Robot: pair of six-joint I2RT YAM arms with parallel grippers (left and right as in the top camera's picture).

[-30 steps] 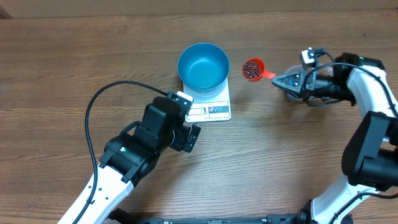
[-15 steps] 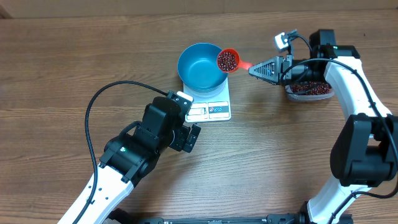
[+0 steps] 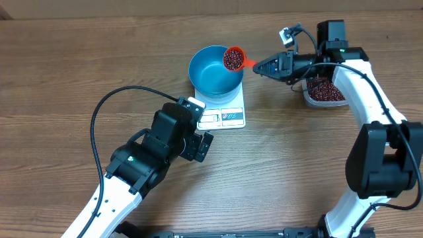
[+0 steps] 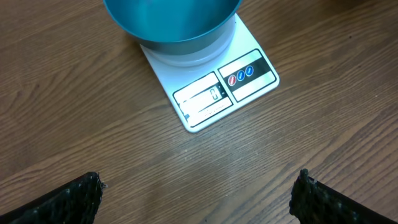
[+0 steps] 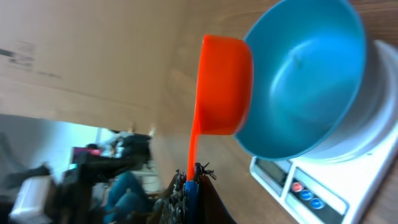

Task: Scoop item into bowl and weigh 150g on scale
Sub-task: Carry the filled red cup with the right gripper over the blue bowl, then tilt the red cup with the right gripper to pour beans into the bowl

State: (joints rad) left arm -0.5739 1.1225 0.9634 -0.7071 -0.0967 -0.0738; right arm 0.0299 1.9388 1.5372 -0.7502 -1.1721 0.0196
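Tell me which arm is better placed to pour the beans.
Right. The right tool is shut on the orange plastic scoop, loaded with dark red beans, over the rim of the round blue bowl. The left tool hangs open before the flat white scale.

The bowl (image 3: 210,74) sat on the scale (image 3: 226,116), near the middle of the table's (image 3: 66,86) far edge, with the scale's display end toward the near edge. A scoop (image 3: 248,63) of beans (image 3: 231,59) hung above the bowl's far right rim. A tub (image 3: 307,98) holding more beans stood well to the right, toward the far right corner.
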